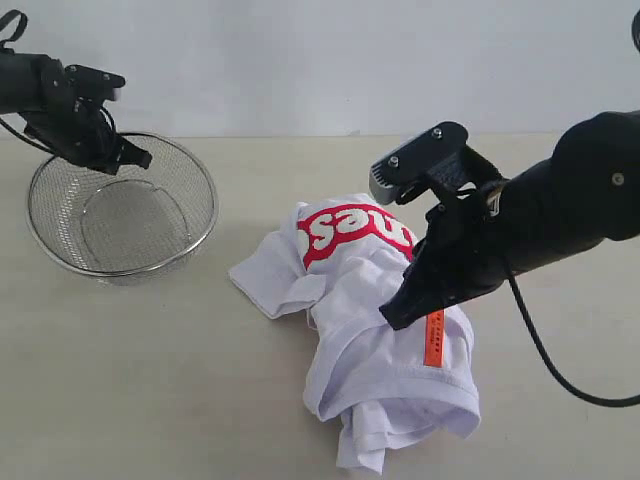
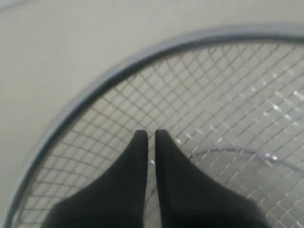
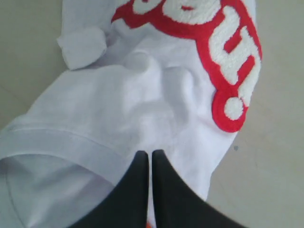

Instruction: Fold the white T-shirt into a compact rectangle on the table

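The white T-shirt lies crumpled in a loose heap on the table, right of centre in the lower half of the exterior view. Its red lettering faces up at the heap's upper end, and an orange tag shows on its right side. A folded sleeve sticks out to the left.

The right arm reaches in from the right edge and covers the shirt's upper right part. Its black cable loops down across the bare tabletop. A round wire-mesh basket stands well apart in the upper left, with nothing visible inside.

The right wrist view shows what the arm hides from outside: the raised white letters in the red lettering, a hem fold, and soft creases in the shirt. The left wrist view shows only the basket's rim, the mesh and the table.

The right gripper has its tip above the cloth near the tag. Close up, the right gripper has its fingers closed to a hairline gap, and no fabric is pinched. The left gripper hangs over the basket's far rim. In its own view, the left gripper is closed to a narrow slit and holds nothing.
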